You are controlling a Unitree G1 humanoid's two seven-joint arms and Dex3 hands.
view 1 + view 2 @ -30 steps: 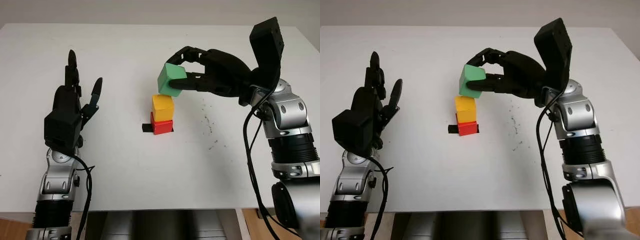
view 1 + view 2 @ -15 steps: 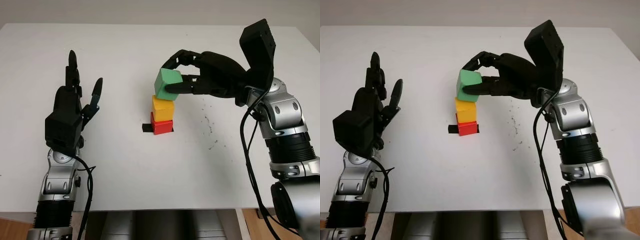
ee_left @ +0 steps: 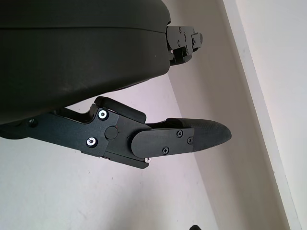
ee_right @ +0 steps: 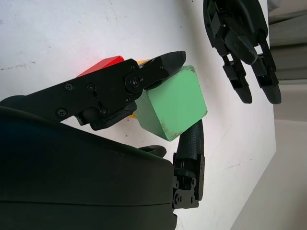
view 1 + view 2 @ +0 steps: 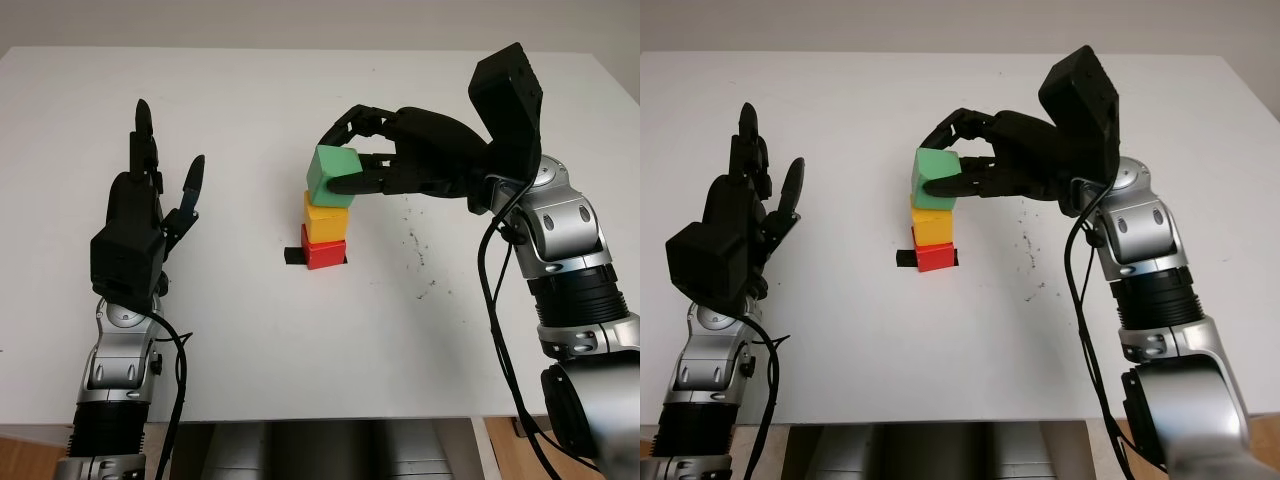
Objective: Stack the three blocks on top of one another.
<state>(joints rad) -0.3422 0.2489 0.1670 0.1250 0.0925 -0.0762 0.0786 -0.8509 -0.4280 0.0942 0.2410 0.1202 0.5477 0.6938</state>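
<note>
Left eye view: at table (image 5: 250, 330) centre, the right hand (image 5: 365, 165) pinches a green block (image 5: 331, 176), fingers closed on its sides, directly over a yellow block (image 5: 325, 222) stacked on a red block (image 5: 324, 252); contact between green and yellow cannot be told. A small black marker (image 5: 293, 257) touches the red block at 9 o'clock. The left hand (image 5: 140, 225), open and holding nothing, is raised at 9 o'clock of the stack, well apart.

Right wrist view: fingertips (image 4: 168, 62) clamp the green block (image 4: 172, 103); red block (image 4: 98, 66) just behind.

Left wrist view: left hand's fingers (image 3: 192, 136) extended over bare table.
</note>
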